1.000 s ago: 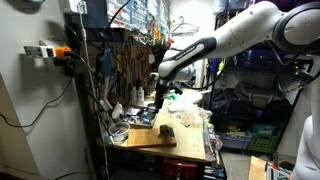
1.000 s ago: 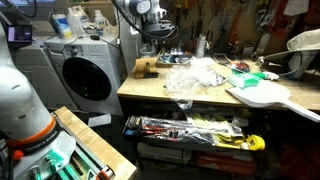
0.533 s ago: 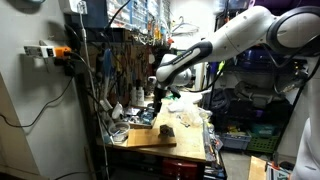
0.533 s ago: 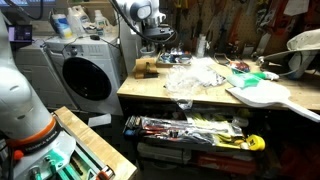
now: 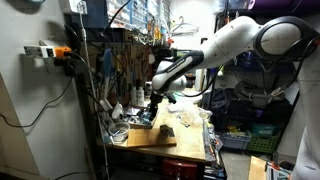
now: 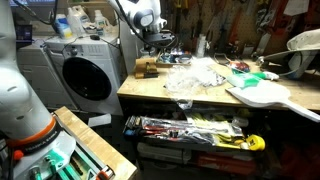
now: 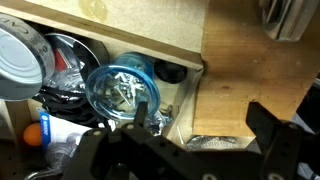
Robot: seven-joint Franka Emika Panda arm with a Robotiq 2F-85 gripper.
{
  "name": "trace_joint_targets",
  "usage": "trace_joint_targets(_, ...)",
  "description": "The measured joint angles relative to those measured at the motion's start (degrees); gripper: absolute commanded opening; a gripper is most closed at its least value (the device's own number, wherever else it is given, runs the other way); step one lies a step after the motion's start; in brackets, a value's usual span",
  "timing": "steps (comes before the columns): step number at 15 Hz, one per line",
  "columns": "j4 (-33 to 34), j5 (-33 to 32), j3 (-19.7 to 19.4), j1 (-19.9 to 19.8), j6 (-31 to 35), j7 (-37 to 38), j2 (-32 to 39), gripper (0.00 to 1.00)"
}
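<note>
Over the back corner of the bench [image 6: 150, 88], my gripper [image 7: 190, 145] hangs with its fingers spread wide and nothing between them. The wood block [image 7: 250, 80] lies off to the side, and a bin with a blue jar [image 7: 120, 88] of small hardware sits beneath the gripper. By my reading little is done: the block sits untouched at the bench's edge, not yet grasped.

One blue jar [image 7: 118, 88], one wooden block [image 7: 245, 75]
</note>
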Motion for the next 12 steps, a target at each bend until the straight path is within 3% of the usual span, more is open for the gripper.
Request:
trace_joint_targets(4,2.4,0.0,1.1,-1.5,0.8,0.0,2.7,1.00)
trace_joint_targets(7,4.2,0.0,2.0,-2.6,1.4,-0.1,4.6,0.74)
trace_joint_targets(9,5.3,0.0,2.4,-3.1,1.7,-0.1,5.9,0.68)
trace_joint_targets(12,6.9,-0.2,2.7,-3.3,1.7,-0.1,7.6,0.44)
